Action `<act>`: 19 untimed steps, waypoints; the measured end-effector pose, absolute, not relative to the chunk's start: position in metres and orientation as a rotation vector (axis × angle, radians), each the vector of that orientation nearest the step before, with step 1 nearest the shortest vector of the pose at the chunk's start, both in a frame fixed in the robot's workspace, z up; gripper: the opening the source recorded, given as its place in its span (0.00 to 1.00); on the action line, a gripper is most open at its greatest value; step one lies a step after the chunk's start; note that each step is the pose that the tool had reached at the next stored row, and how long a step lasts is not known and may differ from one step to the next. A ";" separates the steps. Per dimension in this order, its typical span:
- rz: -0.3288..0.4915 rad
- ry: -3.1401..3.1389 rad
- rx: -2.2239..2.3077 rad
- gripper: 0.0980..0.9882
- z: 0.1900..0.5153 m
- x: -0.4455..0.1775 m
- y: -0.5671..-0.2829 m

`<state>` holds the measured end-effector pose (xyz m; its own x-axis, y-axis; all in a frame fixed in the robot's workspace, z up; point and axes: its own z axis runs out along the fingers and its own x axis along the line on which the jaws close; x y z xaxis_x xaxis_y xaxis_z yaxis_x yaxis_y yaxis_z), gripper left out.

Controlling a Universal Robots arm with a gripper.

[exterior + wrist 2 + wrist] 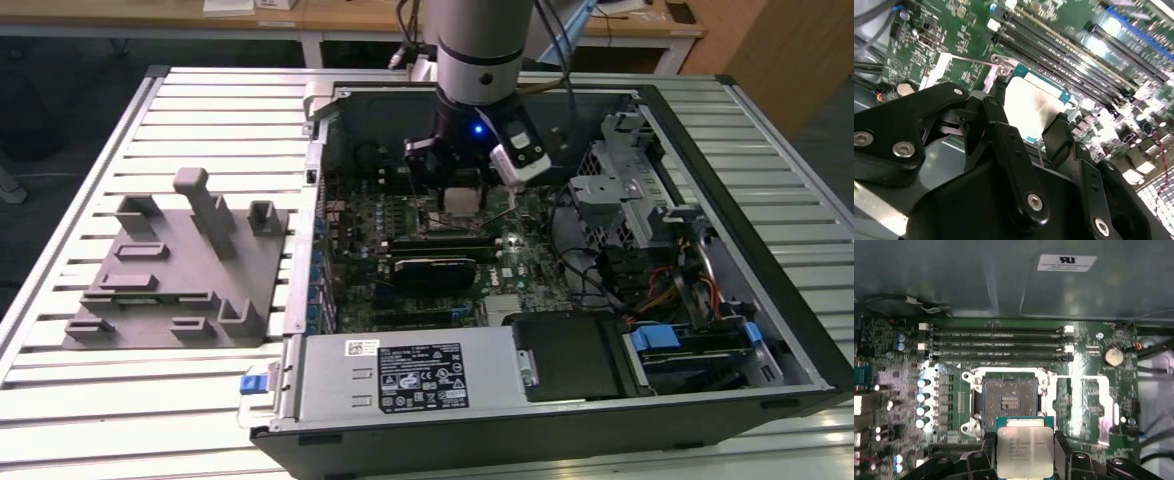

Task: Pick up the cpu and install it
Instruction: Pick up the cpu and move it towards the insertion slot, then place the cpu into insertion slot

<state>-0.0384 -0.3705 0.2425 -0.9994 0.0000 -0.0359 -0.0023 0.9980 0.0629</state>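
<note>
My gripper is shut on the cpu, a flat square chip with a shiny silver top on a green rim. One black finger presses on each of two opposite edges. In the first wrist view the chip hangs apart from the metal-framed socket, whose dark contact field lies uncovered. The second wrist view has the cpu glaring bright between the fingers over the green board. In the exterior view, the gripper holds the cpu inside the open computer case, above the motherboard.
Several memory slots and a coin battery lie beside the socket. The case also holds a drive cage, cables and a power supply. A grey fixture block stands on the slatted table at the exterior view's left.
</note>
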 end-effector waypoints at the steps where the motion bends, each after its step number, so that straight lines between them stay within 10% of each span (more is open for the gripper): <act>1: 0.097 3.104 -0.002 0.50 0.241 -0.039 -0.369; 19: 0.051 3.105 -0.003 0.50 0.225 -0.042 -0.352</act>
<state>-0.0417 -0.3523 0.2253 -0.9994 -0.0013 -0.0358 -0.0024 0.9995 0.0326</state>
